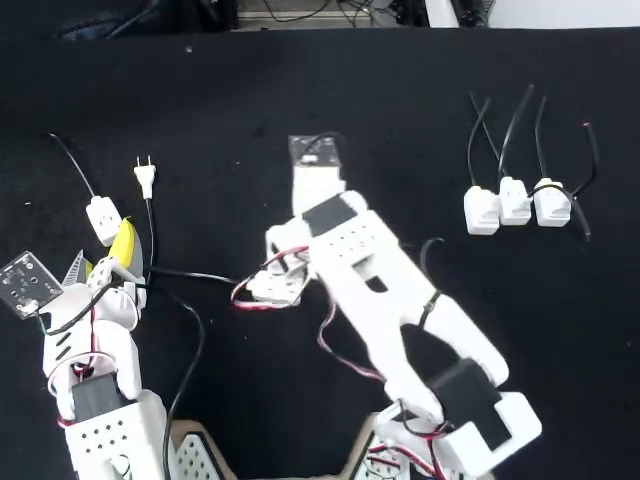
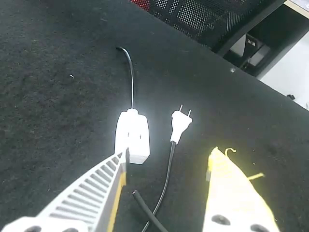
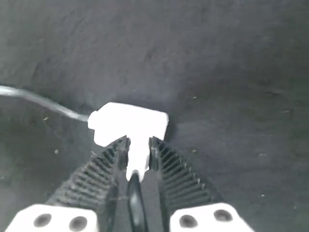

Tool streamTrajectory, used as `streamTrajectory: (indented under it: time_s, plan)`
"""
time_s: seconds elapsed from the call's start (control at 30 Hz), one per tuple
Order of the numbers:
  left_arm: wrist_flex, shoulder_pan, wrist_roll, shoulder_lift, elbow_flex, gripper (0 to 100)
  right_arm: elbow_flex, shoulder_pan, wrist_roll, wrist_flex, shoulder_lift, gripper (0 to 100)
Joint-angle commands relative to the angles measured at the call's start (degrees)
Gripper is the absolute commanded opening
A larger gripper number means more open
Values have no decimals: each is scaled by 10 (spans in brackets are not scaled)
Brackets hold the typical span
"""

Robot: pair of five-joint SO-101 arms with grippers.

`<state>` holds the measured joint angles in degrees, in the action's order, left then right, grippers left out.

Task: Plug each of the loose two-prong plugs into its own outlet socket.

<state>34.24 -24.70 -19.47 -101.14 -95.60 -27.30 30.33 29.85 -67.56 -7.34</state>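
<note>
- Left gripper – jaws open wide, one ribbed grey and one yellow, low over the black tabletop on the left side of the high view.
- Loose plug – white, two prongs pointing away from the left gripper. It lies flat and unplugged, and its black cord runs back between the jaws.
- Outlet socket – white block just beside the loose plug, not joined to it. The grey jaw's tip is at its near edge.
- Right gripper – mid-tabletop, jaws closed on a second plug whose front end meets a second socket.
- Socket row – three white units with black leads, far right, well apart from both arms.
</note>
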Motion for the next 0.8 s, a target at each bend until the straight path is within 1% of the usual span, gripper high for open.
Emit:
streamTrajectory:
  time_s: [0.0,0.3,0.37,0.57,0.77]
  plan:
    - [-14,-7,-4,-3,2,266,1,-34,8,8,5,11]
    - [-15,-7,-4,-3,2,266,16,5,8,-57,5,11]
    - [-15,-7,-4,-3,2,266,16,8,9,-56,5,11]
    - [-15,-7,-4,-3,2,266,16,10,56,-28,6,11]
    - [-15,-7,-4,-3,2,266,15,17,56,-24,6,11]
